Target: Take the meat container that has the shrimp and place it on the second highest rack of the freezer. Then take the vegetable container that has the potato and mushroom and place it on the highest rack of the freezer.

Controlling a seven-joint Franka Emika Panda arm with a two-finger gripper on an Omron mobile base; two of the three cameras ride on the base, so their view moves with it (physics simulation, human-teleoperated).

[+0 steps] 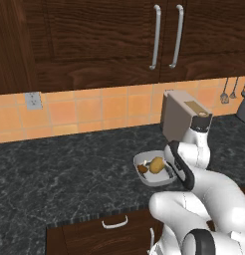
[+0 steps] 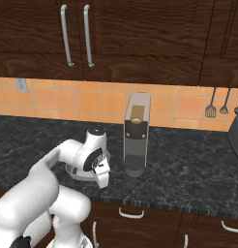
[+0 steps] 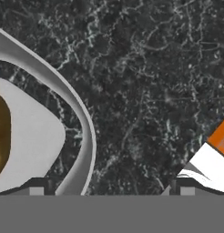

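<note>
The grey vegetable container (image 1: 144, 158) sits on the dark counter, holding the tan potato (image 1: 156, 165) and the small dark mushroom (image 1: 143, 169). My gripper (image 3: 109, 186) is open and low at the container's right side. In the hand view its curved rim (image 3: 82, 123) runs between my two fingertips, one over the pale inside near the potato (image 3: 0, 132) and one over bare counter. In the right base view the hand (image 2: 102, 180) points down and the arm covers most of the container (image 2: 75, 173). Nothing is held.
A beige coffee machine (image 1: 182, 117) (image 2: 136, 135) stands just behind the container against the orange tile wall. Utensils (image 2: 210, 110) hang at the right. Dark wood cabinets (image 1: 94, 40) are above and a drawer (image 1: 114, 222) lies below the counter edge.
</note>
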